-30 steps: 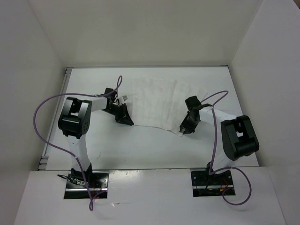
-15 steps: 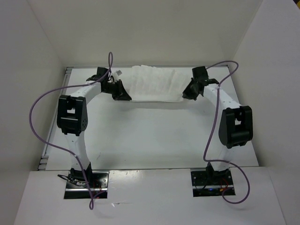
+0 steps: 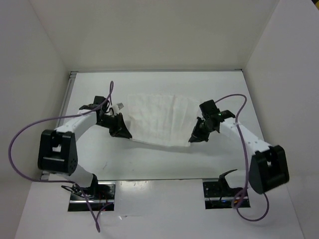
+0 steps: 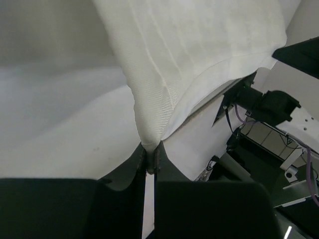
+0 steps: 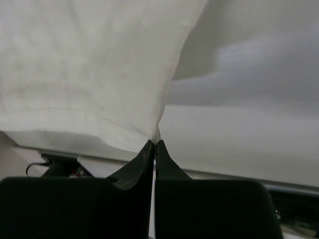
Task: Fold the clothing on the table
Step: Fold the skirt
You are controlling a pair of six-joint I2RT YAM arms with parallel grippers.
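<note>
I had my left gripper (image 3: 123,133) pinched tight on the near-left corner of the clothing (image 3: 159,118), the fabric bunched into a point between my two fingers. My right gripper (image 3: 194,139) was clamped the same way on the near-right corner, its fingers pressed together with only a thin fold of cloth between them.

The white, faintly checked clothing was stretched between my two arms over the middle of the table (image 3: 164,164), somewhat nearer the far edge than the near one and well clear of both side edges. Its long axis ran left to right, roughly parallel to the table's near edge. From my fingers it spread away toward the far edge. The near hem sagged slightly in a shallow curve between the two held corners. From both wrist views the cloth fanned upward and outward from the pinch, showing soft creases.
</note>
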